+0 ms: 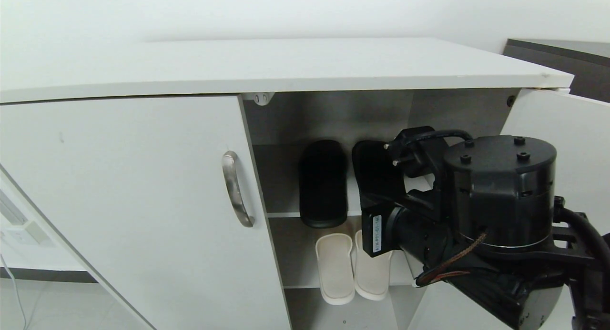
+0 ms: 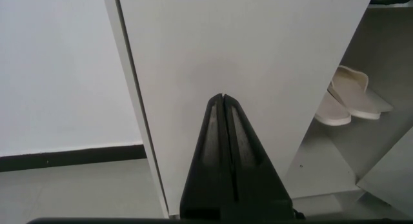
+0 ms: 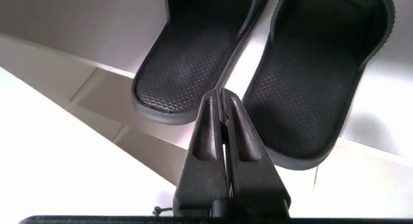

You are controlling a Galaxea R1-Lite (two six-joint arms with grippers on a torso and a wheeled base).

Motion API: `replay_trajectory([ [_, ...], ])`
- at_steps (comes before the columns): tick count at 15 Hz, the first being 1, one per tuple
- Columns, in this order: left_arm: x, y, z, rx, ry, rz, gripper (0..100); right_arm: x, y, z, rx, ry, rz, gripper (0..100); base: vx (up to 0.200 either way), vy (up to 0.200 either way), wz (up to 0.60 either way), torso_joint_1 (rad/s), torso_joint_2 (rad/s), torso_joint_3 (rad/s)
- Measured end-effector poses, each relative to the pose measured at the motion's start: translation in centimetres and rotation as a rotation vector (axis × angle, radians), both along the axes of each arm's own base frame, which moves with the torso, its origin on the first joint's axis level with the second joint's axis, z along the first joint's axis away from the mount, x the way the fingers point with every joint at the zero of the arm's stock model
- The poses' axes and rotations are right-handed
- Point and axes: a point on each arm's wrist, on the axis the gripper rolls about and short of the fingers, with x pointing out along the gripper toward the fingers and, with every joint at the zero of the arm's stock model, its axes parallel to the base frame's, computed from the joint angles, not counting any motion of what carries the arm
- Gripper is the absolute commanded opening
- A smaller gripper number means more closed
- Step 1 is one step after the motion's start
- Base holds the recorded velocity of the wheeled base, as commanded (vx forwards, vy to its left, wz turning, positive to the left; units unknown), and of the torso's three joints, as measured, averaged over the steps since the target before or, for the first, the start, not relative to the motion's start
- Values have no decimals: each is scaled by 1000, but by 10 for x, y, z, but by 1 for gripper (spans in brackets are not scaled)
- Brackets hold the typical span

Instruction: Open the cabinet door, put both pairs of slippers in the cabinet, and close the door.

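At the head view's centre, black rubber slippers (image 1: 324, 185) lie on the white cabinet (image 1: 286, 63)'s upper shelf, with cream foam slippers (image 1: 350, 268) on the shelf below. In the left wrist view, the left gripper (image 2: 222, 98), pinched together and empty, faces the closed white door (image 2: 245, 50). In the right wrist view, the right gripper (image 3: 221, 93), likewise pressed together, hovers near the black pair.

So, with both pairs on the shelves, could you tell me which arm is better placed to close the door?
Probably the right. The right gripper, shut and empty, is at the open bay by the black slippers, beside the open door. The left gripper faces the closed door, farther off.
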Motion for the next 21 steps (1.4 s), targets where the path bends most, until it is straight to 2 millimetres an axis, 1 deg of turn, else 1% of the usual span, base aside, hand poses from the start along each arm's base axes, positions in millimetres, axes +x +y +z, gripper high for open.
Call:
replay_trajectory([
  [3,0,0,0,0,0,0,0,-1,0,-3,-9,4,2,0,0,0,0,0,0,0],
  [12,0,0,0,0,-1,-1,0,-1,0,-5,-16,9,3,0,-200,0,0,2,2,1],
  [21,0,0,0,0,-1,0,0,0,2,-20,-48,41,6,0,-200,0,0,1,2,1],
])
